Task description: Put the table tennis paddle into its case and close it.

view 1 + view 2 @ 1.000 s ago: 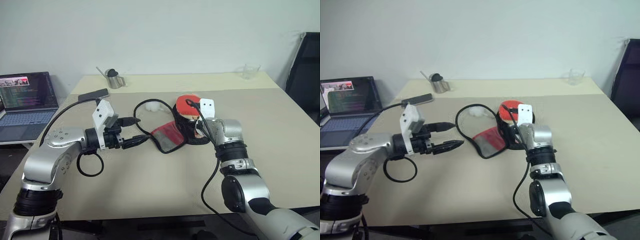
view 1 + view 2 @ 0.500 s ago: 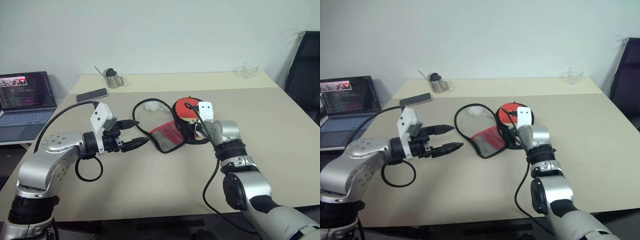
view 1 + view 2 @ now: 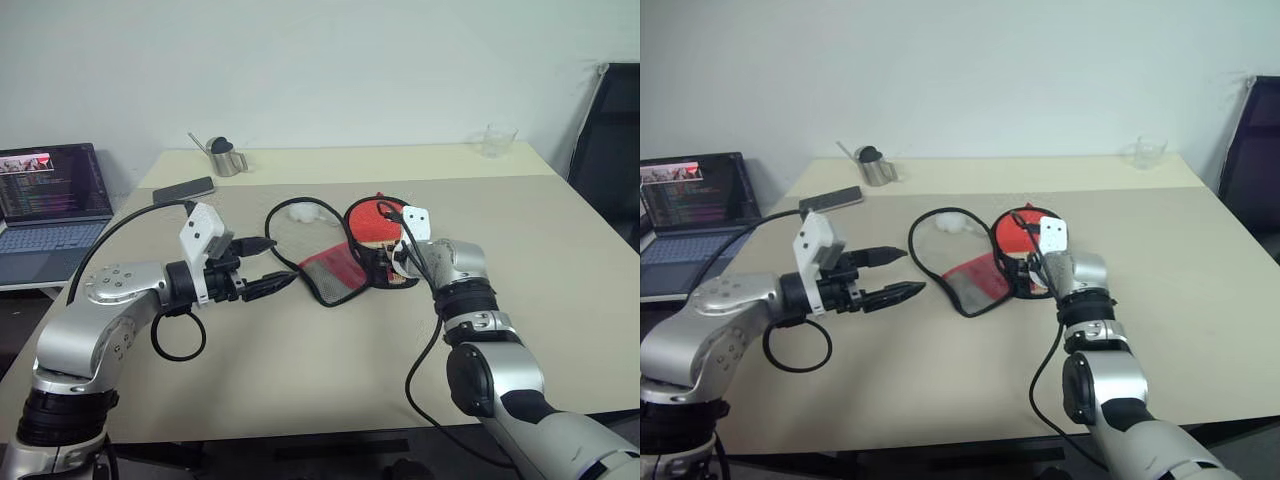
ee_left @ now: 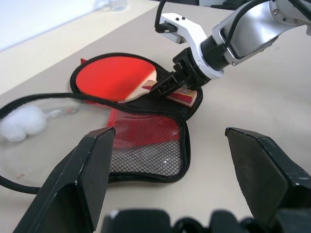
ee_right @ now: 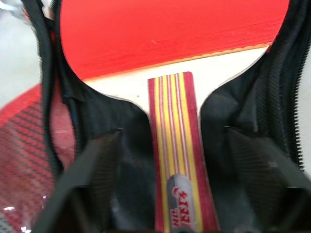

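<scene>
The case (image 4: 146, 141) lies unzipped on the table, its red mesh flap (image 3: 335, 272) folded out to the left. The table tennis paddle (image 4: 114, 77) rests red face up in the case's black half (image 3: 355, 240), with its striped wooden handle (image 5: 177, 160) pointing at my right gripper. My right gripper (image 3: 392, 262) is open, with a finger (image 5: 104, 165) standing clear on each side of the handle. My left gripper (image 3: 902, 272) is open and holds nothing. It hovers above the table to the left of the flap.
The black rim of the case's open flap loops around a white wad (image 3: 303, 212). A phone (image 3: 185, 188), a metal jug (image 3: 228, 157) and a clear cup (image 3: 497, 140) sit along the far side. A laptop (image 3: 50, 200) stands off the table's left and a dark chair (image 3: 610, 140) at the right.
My right gripper was shut on the paddle's handle and has now opened, leaving the paddle lying in the case. Its wrist rolled slightly. The left arm has kept still.
</scene>
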Controlling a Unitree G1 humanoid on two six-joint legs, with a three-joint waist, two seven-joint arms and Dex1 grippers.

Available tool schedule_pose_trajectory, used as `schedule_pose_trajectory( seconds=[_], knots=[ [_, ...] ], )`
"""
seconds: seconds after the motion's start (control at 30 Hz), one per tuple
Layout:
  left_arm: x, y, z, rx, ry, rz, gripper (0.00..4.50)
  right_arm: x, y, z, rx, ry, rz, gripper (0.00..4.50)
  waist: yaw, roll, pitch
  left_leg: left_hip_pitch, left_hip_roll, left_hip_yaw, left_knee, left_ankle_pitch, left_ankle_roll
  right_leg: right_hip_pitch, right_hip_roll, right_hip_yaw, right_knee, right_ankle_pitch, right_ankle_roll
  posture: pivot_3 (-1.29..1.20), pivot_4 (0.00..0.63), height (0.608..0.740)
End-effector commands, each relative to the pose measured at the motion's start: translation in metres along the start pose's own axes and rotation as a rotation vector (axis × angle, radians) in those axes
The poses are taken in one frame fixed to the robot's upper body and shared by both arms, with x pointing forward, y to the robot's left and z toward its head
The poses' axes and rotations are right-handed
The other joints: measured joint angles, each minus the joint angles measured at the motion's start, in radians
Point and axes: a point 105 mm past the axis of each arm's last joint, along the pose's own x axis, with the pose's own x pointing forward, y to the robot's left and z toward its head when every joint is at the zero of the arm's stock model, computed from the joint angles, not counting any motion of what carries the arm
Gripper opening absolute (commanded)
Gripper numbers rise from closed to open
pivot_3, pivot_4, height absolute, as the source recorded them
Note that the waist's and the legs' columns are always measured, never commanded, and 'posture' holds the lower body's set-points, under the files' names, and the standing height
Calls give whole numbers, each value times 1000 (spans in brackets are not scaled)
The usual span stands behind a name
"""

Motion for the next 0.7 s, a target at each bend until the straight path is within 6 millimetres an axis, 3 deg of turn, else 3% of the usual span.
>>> schedule_pose_trajectory(
  seconds=[0.03, 0.2, 0.33, 0.4, 0.53, 0.7],
  knots=[
    [-2, 0, 12, 57, -18, -8, 3981, -11, 3, 18, 10, -37, 43, 4479, 0, 0, 0, 0, 0, 0, 0, 0, 0, 0, 0, 0, 0, 0, 0, 0, 150, 740],
    [-14, 11, 5, 57, 20, 43, 3981, -33, 3, 40, -41, -72, 129, 4479, 0, 0, 0, 0, 0, 0, 0, 0, 0, 0, 0, 0, 0, 0, 0, 0, 150, 740],
    [-31, 35, -12, 10, 77, 165, 3981, -69, 5, 66, -180, -191, 325, 4479, 2, 0, 0, -1, 0, 0, 0, 0, 0, 0, 0, 0, 0, 0, 0, 0, 150, 740],
    [-34, 47, -26, -54, 96, 231, 3981, -90, 8, 69, -248, -208, 453, 4479, 5, 0, 0, -1, 0, -1, 0, 0, 0, 0, 0, -1, -1, 0, 0, 0, 150, 740],
    [-20, 48, -55, -154, 139, 247, 3981, -117, 18, 55, -407, -214, 672, 4479, 8, -1, 0, 0, 0, -1, 0, 0, 1, 1, 0, -2, 0, 0, 0, 0, 150, 740],
    [0, 64, -83, -195, 221, 357, 3981, -135, 40, 15, -595, -119, 869, 4479, 11, -1, -1, -1, 0, -1, 3, 0, 1, 1, 0, -3, 0, 1, 1, 0, 150, 740]
  ],
)
